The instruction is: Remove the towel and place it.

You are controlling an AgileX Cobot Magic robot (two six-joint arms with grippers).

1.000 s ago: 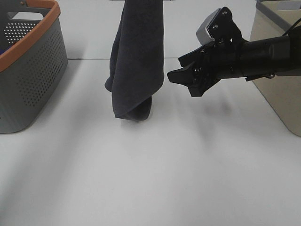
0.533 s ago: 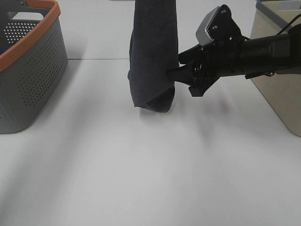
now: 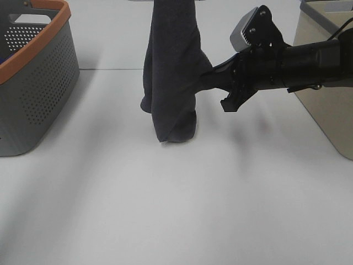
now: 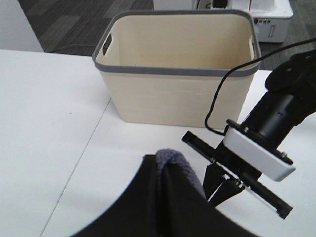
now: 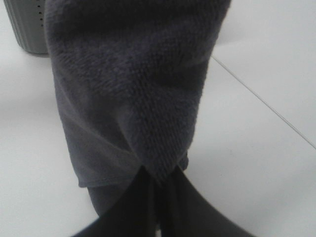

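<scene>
The dark charcoal towel (image 3: 172,72) hangs bunched from above the exterior view's top edge, and its lower end touches or nearly touches the white table (image 3: 176,215). My left gripper (image 4: 163,170) is shut on the towel's top fold (image 4: 170,157); it is out of the exterior view. My right gripper (image 3: 209,78) reaches in from the right and is shut on the towel's right edge at mid-height, pulling a tuck of cloth toward it. In the right wrist view the towel (image 5: 133,84) is pinched between the fingertips (image 5: 157,186). No white tag shows.
A grey perforated basket with an orange rim (image 3: 34,77) stands at the left. A beige bin with a grey rim (image 3: 326,83) stands at the right, behind my right arm; it also shows in the left wrist view (image 4: 177,94).
The towel swung right toward my right gripper. The right gripper, open a second ago, has closed on the towel's right edge. The towel's lower end now hangs about as low as at first.
</scene>
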